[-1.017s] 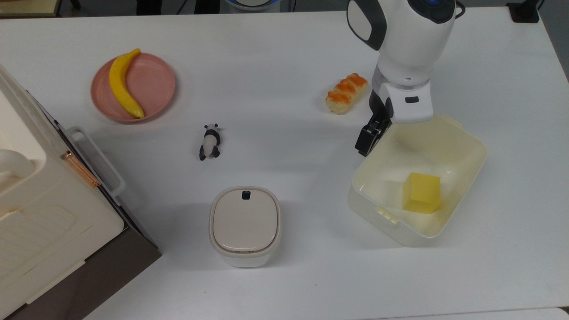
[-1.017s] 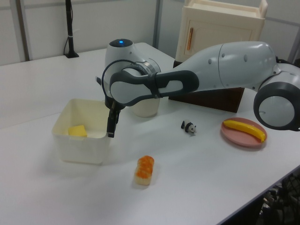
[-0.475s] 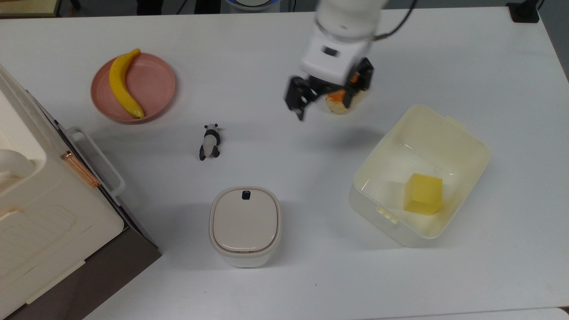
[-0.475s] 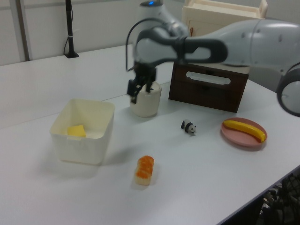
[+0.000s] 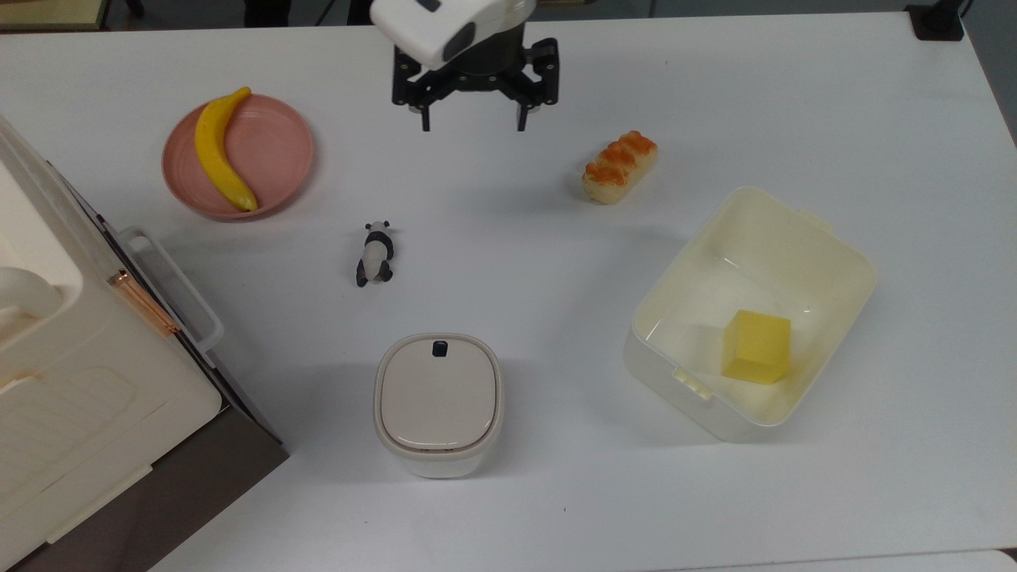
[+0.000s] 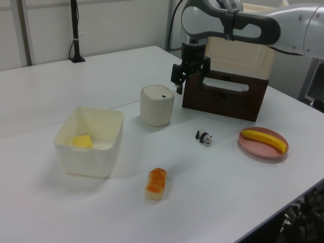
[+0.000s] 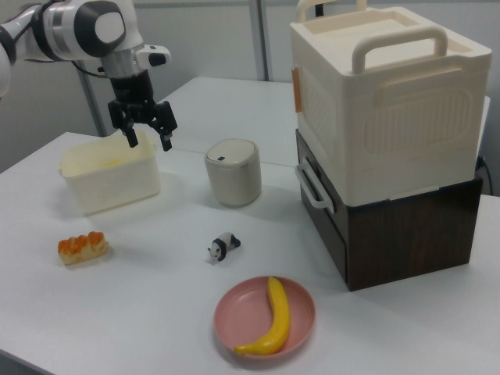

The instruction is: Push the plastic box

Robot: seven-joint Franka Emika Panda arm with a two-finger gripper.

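The hand (image 5: 470, 119) hung in the air with its 2 fingers (image 5: 423, 111) spread wide and nothing between them. In the top view it was near the upper edge of the white desk (image 5: 508, 492), well apart from the box (image 5: 826, 238).

The box stood on the desk at the top view's right, turned at an angle to the desk edges. It had no lid, and a yellow cube (image 5: 757, 346) lay inside it, close to the wall nearer the top view's lower right. In the left view the box (image 6: 86, 157) was at the left, and the hand (image 6: 188, 80) was high above the desk, in front of the big case (image 6: 238, 55).

A bread roll (image 5: 620, 167) with orange topping lay just beside the box, not touching it. A panda (image 5: 375, 254) figure lay near the middle of the desk. A lidded bin (image 5: 438, 397) stood below it in the top view. A banana (image 5: 218, 151) rested on a pink plate (image 5: 286, 151) at the top view's upper left.
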